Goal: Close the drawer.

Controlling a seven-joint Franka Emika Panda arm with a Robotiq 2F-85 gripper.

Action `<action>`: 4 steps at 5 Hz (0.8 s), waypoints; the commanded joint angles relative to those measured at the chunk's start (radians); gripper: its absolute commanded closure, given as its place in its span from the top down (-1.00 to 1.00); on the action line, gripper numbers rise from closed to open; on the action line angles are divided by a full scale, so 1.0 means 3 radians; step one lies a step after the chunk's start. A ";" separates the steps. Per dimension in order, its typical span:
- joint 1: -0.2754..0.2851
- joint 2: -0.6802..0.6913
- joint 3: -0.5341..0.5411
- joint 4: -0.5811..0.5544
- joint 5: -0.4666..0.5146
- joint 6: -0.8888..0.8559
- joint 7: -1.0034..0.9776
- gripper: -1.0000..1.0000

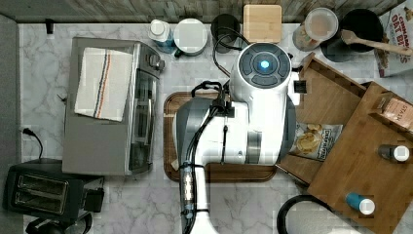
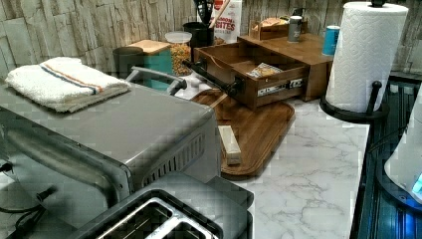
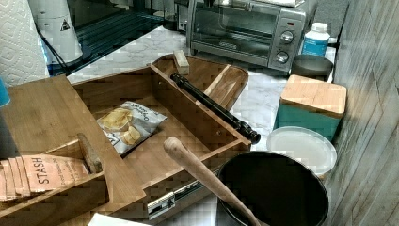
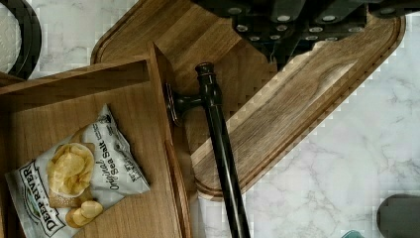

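Above the dark round-cornered tray (image 4: 317, 99), at the edge of the wrist view, sits the gripper (image 4: 285, 47); only the underside of its mount shows, so we cannot tell whether the jaws are apart or together. They hold nothing that we can see.

Just beside them runs the black bar handle (image 4: 220, 148), fixed on short posts to the front wall of the drawer (image 4: 143, 198). The drawer stands pulled well out of its wooden cabinet (image 3: 42, 113), its front hanging over the tray, the metal slide rail (image 2: 278, 87) bare along its side. A bag of chips (image 3: 129, 123) lies flat on its bottom.

In the top view the white arm (image 1: 253, 107) covers the drawer front. Further out on the marble desk (image 2: 308, 169) stand the toaster oven (image 3: 247, 28) and a paper towel roll (image 2: 366, 50).

To close it well, we judge we should press near the middle of the handle or front wall, square to the rails, so the drawer slides without skewing. Push steadily until the front meets the cabinet.
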State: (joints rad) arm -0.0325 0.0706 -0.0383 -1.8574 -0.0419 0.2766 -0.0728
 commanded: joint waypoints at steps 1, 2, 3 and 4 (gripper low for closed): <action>-0.0019 0.0000 0.0015 0.0000 -0.0034 0.0000 0.0001 -1.00; -0.0005 0.0000 0.0001 0.0000 -0.0033 0.0000 0.0000 -1.00; -0.0038 0.0115 -0.0019 -0.0070 0.0021 0.0234 -0.0188 -1.00; -0.0046 0.0378 0.0019 0.0074 -0.0025 0.0350 -0.0239 -1.00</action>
State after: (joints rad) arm -0.0339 0.1083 -0.0390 -1.8760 -0.0537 0.3550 -0.0867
